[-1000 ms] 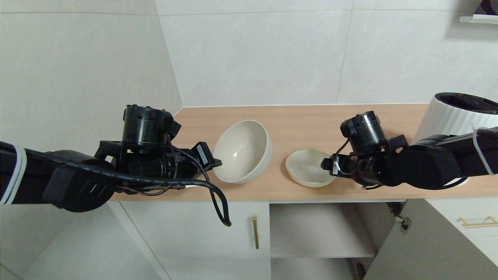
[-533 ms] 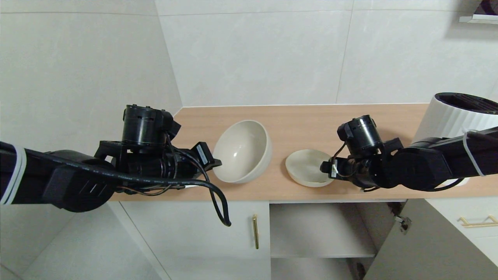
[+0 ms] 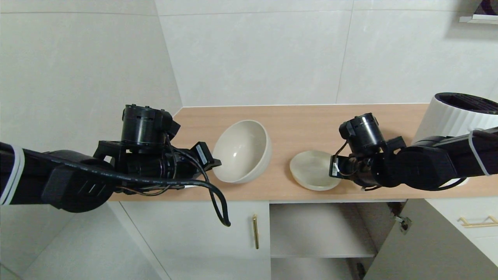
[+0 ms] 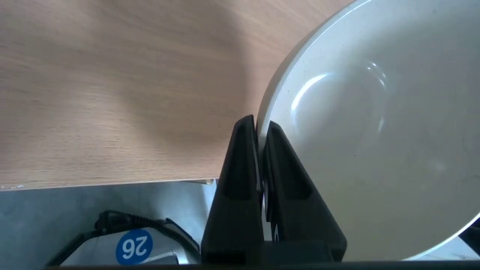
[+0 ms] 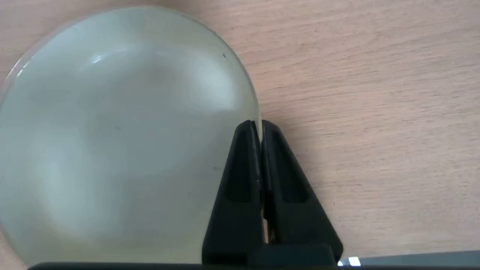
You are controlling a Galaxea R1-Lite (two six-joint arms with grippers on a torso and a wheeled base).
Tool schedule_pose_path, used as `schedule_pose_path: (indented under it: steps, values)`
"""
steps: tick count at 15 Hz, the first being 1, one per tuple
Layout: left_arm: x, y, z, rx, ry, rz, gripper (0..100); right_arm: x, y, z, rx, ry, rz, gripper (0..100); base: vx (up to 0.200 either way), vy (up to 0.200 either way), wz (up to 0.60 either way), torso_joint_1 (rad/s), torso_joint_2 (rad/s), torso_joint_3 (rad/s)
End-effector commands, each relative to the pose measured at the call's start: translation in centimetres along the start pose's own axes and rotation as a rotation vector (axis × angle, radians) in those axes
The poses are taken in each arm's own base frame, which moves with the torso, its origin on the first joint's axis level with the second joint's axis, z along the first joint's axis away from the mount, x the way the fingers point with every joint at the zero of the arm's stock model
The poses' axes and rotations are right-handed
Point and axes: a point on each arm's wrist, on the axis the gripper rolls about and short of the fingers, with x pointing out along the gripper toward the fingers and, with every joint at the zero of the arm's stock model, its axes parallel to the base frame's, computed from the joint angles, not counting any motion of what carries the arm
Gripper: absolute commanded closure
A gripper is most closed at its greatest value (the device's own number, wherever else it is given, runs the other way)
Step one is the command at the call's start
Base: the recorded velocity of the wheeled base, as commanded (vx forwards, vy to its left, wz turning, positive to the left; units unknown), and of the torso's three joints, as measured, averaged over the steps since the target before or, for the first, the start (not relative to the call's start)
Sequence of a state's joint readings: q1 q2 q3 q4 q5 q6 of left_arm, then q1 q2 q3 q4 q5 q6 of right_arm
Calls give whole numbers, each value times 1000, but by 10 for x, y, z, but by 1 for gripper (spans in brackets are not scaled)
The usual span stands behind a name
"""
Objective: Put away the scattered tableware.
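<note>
Item 1: The large bowl (image 3: 243,151) is sitting left of centre on the wooden table (image 3: 303,120), close to the front edge. It is leaning over, with its opening facing up and toward 10 o'clock. The left gripper (image 4: 259,131) is pinching the bowl's rim at about 8 o'clock, one finger inside the wall and one outside, the pair pressed tight on the thin edge.

Item 2: The small dish (image 3: 314,170) is lying at 3 o'clock from the bowl, apart from it and also near the table's front edge. The right gripper (image 5: 260,135) is clamping the dish's rim at its 3 o'clock side, fingers nearly together with only the rim between them. Whether the dish is lying flat or slightly raised cannot be told.

Item 3: A ribbed white container (image 3: 451,112) is standing at the table's far 3 o'clock end, behind the right arm.

Item 4: Below the dish, at 6 o'clock, a cupboard compartment (image 3: 319,229) is standing open, showing a shelf. A brass handle (image 3: 255,231) is hanging on the closed door beside it.
</note>
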State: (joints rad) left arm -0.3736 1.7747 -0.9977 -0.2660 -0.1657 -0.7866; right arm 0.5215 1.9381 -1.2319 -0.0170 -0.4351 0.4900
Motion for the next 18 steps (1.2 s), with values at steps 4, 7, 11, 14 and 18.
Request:
schedule_pose_path:
  steps: [4, 7, 11, 14, 18]
  values:
    - [-23, -1, -3, 25, -16, -13, 100, -42, -14, 9, 11, -25, 70, 100, 0, 0, 0, 0, 0, 0]
    - [-46, 0, -10, 70, -30, -24, 100, -85, -25, 9, -12, 45, 199, 100, 0, 0, 0, 0, 0, 0]
    - [-71, 7, -22, 165, -13, -3, 100, -121, -45, 2, -37, 157, 271, 100, 0, 0, 0, 0, 0, 0]
    - [-86, 13, -32, 286, 42, 39, 100, -133, -57, -9, -104, 166, 300, 100, 0, 0, 0, 0, 0, 0]
    - [-85, 18, -38, 338, 88, 64, 100, -133, -59, -12, -112, 174, 294, 100, 0, 0, 0, 0, 0, 0]
